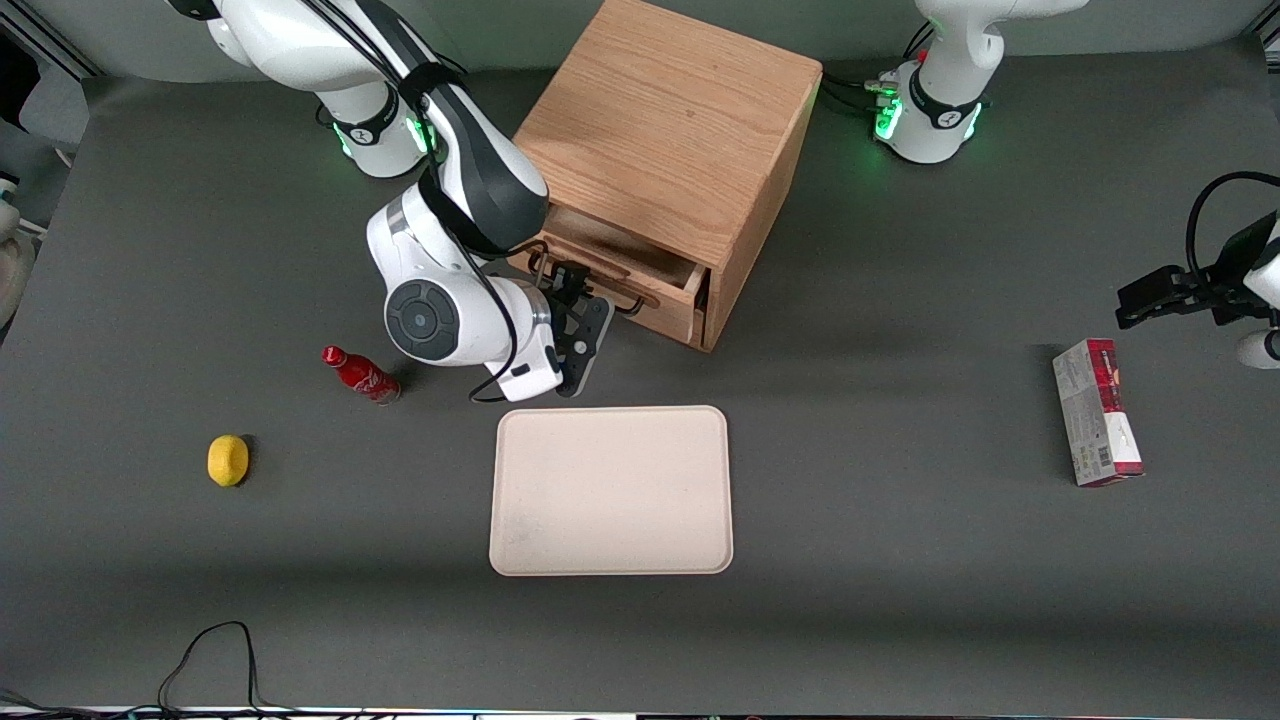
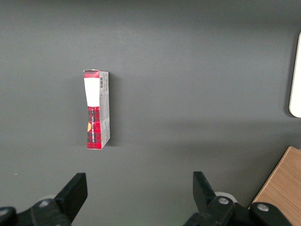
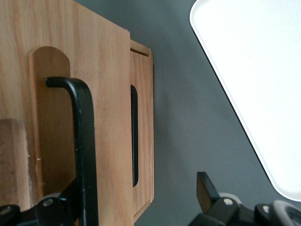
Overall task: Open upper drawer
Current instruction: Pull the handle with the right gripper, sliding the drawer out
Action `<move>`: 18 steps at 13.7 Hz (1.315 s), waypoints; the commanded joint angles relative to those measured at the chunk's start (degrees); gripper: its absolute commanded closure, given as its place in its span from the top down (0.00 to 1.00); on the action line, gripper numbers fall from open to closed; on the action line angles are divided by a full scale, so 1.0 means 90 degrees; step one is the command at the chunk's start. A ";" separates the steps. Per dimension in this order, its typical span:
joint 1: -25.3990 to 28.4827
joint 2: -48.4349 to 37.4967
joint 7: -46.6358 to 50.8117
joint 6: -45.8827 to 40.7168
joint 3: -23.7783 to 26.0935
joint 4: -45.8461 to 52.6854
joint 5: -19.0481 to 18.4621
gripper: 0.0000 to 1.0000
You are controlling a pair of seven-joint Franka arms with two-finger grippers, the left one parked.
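The oak cabinet point(image 1: 670, 130) stands at the back of the table. Its upper drawer point(image 1: 640, 262) is pulled partly out, so its inside shows from above. My gripper point(image 1: 568, 287) is in front of the drawer at the black wire handle point(image 1: 630, 303). In the right wrist view the gripper point(image 3: 137, 197) is open. The thick black handle point(image 3: 85, 141) of the upper drawer point(image 3: 110, 103) lies just inside one finger point(image 3: 70, 200). The other finger point(image 3: 205, 188) hangs over the grey table, clear of the wood. The lower drawer's front point(image 3: 143, 117) and its handle point(image 3: 135, 136) show below.
A cream tray point(image 1: 610, 490) lies nearer the front camera than the cabinet, close to my wrist. A red bottle point(image 1: 360, 374) and a lemon point(image 1: 228, 460) lie toward the working arm's end of the table. A red and grey box point(image 1: 1097, 412) lies toward the parked arm's end.
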 commanded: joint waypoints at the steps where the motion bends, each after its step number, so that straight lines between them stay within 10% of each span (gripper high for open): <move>1: -0.0029 -0.0005 -0.0166 -0.0022 -0.0010 0.0147 0.0133 1.00; 18: -0.0272 0.0483 -0.0059 0.0251 -0.0010 0.0733 0.0143 1.00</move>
